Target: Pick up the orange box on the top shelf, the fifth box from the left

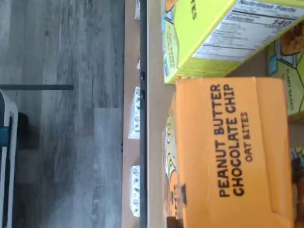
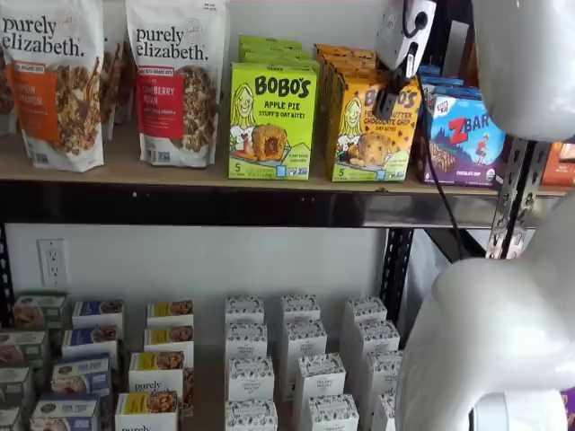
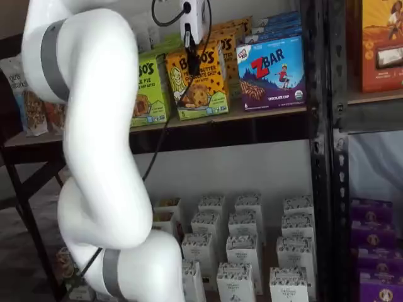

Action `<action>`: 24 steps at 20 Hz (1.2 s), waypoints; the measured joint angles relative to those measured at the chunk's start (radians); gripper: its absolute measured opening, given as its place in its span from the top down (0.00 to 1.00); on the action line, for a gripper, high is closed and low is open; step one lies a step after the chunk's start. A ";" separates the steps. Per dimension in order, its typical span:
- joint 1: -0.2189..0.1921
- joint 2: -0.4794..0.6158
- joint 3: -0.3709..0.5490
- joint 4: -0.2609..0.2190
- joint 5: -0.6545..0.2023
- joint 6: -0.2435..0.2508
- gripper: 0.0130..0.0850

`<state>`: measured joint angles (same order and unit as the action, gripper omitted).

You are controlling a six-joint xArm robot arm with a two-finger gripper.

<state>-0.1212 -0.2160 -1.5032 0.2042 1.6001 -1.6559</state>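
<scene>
Gripping the orange box, fingers closed on it.

Standing upright at the front edge of the top shelf, wedged between the lime-green Apple Pie box and the blue ZBar box, with more orange cartons lined up behind. Gripper hanging over its top, one finger on its front face and the other behind the carton. Fingers seen edge-on as one dark shape in both shelf views. Orange lid, printed "Peanut Butter Chocolate Chip", filling the wrist view.
</scene>
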 joint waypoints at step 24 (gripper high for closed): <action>-0.029 -0.343 0.185 -0.018 0.245 -0.003 0.67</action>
